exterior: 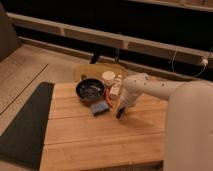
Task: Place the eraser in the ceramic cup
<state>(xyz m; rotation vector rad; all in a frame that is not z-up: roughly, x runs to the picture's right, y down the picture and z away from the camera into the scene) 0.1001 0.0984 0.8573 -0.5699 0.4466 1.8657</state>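
Observation:
My gripper (120, 111) points down at the wooden table (100, 140), just right of the blue-grey pad (100, 107). It is shut on the eraser (119, 114), a small black block that shows at the fingertips, a little above the tabletop. The ceramic cup (108, 76), pale cream and narrow, stands upright behind and to the left of the gripper, at the table's far edge. My white arm (150, 90) reaches in from the right.
A wide dark bowl (90, 90) sits left of the cup. A white oblong item with orange marks (116, 86) stands between the cup and my arm. A yellowish board (85, 70) lies behind the bowl. A dark mat (25, 125) borders the table's left side.

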